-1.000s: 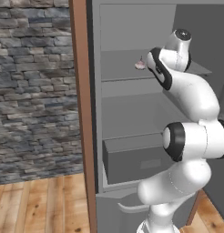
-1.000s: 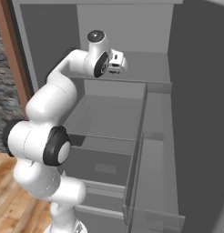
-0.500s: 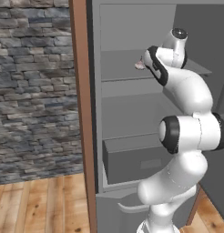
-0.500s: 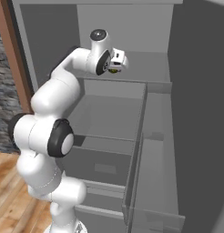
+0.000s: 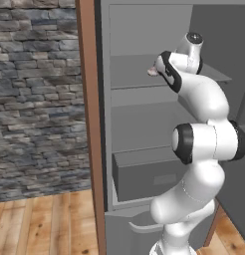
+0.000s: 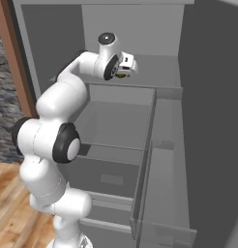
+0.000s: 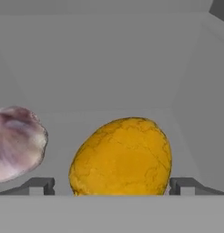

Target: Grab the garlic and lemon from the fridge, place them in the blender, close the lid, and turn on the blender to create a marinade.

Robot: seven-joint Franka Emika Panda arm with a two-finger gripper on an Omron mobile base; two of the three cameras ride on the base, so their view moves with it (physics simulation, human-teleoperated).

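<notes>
Open fridge [image 5: 144,124] with the arm [image 5: 199,149] reaching onto its upper shelf [image 5: 129,74]. In the left base view the arm rises from the lower right, bends at two dark joints and ends at shelf height; a small part of the garlic [image 5: 153,71] shows on the shelf just left of the wrist. Below the shelf lies a grey drawer [image 5: 144,174], and the brown frame [image 5: 89,124] of the fridge stands to the left, with a stone wall [image 5: 40,94] and wooden floor [image 5: 45,224] beyond it.

In the right base view the arm enters from the lower left and the hand [image 6: 125,65] hangs over the same shelf, near its front edge; a trace of yellow shows beneath the hand. The open fridge door [image 6: 159,184] with its grey bins stands to the right.

The hand view looks along the shelf toward the grey back wall. The lemon [image 7: 121,157] lies directly ahead, between the two fingertips [image 7: 39,185] of the jaws [image 7: 111,186]. The jaws stand wide, one tip on each side of the lemon, with a narrow gap showing on the left; on the right it cannot be told whether the tip touches the fruit. Nothing is gripped. The garlic [image 7: 16,143] lies on the shelf just left of the lemon, apart from it and outside the left tip.
</notes>
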